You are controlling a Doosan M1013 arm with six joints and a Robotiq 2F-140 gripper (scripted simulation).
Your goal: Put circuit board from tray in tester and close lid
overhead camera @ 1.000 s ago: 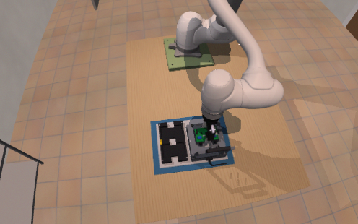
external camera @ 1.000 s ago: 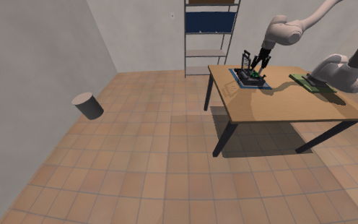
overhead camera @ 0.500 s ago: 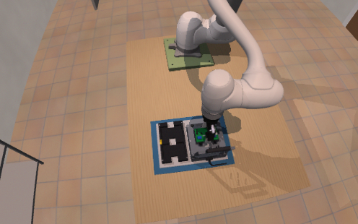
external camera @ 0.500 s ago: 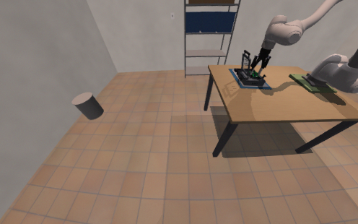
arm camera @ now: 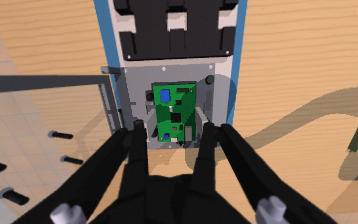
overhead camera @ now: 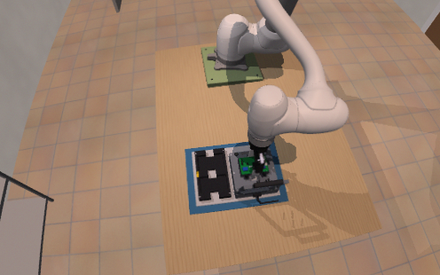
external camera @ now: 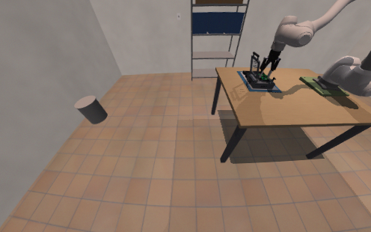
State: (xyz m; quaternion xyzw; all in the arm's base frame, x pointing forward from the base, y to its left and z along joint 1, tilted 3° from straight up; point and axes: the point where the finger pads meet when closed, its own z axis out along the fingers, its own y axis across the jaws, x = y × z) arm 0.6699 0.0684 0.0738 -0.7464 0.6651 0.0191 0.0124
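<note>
Pincer [overhead camera: 259, 165] [external camera: 265, 72] [arm camera: 175, 114] straddles circuit board [overhead camera: 245, 166] [external camera: 264, 77] [arm camera: 175, 111] at long edges; pinching or merely spread, cannot tell. Board probably light, stiff, fragile; best held by bare edges, sparing parts.

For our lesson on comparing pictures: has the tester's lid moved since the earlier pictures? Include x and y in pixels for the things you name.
No. In the top view, the lid [overhead camera: 268, 183] [external camera: 255, 63] [arm camera: 55, 80] stands open along the same side of the blue mat [overhead camera: 192, 195] as before.
</note>
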